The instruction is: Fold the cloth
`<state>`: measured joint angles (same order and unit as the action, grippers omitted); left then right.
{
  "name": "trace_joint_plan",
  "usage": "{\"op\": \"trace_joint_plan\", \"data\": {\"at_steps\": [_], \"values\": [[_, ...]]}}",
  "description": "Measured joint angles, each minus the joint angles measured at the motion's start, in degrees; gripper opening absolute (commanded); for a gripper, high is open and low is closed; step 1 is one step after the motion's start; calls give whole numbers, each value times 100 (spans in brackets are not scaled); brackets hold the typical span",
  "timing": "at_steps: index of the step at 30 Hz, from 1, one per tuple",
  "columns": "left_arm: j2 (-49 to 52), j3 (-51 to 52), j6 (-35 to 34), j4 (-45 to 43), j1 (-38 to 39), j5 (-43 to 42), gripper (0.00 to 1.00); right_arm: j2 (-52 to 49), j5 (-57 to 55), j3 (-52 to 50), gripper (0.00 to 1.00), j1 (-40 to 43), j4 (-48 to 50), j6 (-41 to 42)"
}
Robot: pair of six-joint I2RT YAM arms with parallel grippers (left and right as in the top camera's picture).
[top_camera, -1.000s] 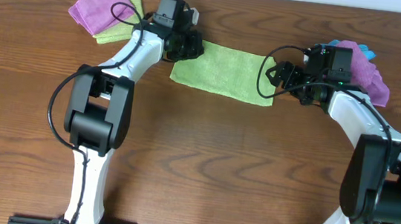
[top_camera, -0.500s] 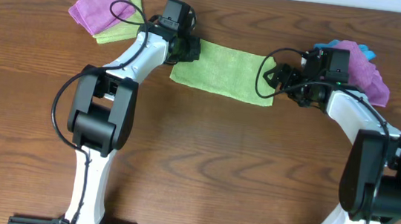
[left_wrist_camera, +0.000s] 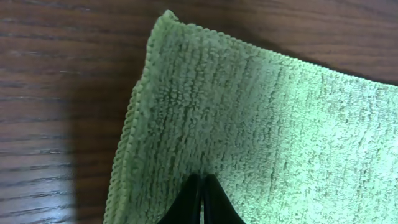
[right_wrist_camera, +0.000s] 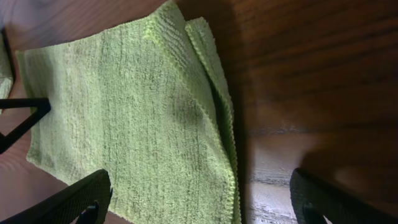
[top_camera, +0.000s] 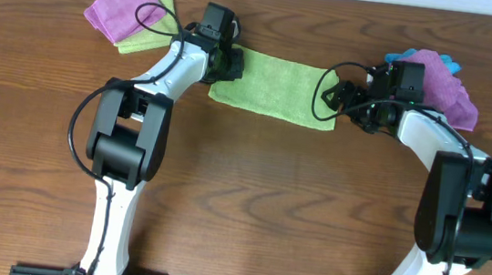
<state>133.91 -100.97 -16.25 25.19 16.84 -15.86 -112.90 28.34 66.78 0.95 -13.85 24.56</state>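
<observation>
Desk from overhead. Your left hand, fingers pressed together, sits at 9 o'clock of the cloth, tips over its left border. The lime-green cloth lies flat, doubled into a strip, at 12 o'clock from desk centre. Your right hand, spread wide, stands at the cloth's 3 o'clock edge.

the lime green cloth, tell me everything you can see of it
Lime-green cloth, microfibre by its look, hemmed edge. It lies flat on the wooden table, folded into a strip, layers offset at its right end. Shut left gripper over its left end; open right gripper straddles the right.
</observation>
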Motion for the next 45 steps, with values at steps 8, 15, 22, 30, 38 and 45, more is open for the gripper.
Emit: {"op": "trace_joint_plan", "data": {"at_steps": [8, 15, 22, 30, 38, 45], "values": [[0, 0, 0, 28, 0, 0, 6, 0, -94, 0, 82, -83, 199, 50], [0, -17, 0, 111, 0, 0, 6, -94, -186, 0, 82, -219, 299, 87], [0, -42, 0, 205, 0, 0, 6, -262, -160, 15, 72, -332, 608, 227], [0, -98, 0, 455, 0, 0, 6, -560, -205, 39, 6, -693, 1086, 315], [-2, -136, 0, 654, -2, -4, 6, -601, -278, 24, 1, -695, 1408, 310], [-2, -151, 0, 737, -2, -44, 6, -188, -271, 13, 1, -678, 1421, 308]]}}
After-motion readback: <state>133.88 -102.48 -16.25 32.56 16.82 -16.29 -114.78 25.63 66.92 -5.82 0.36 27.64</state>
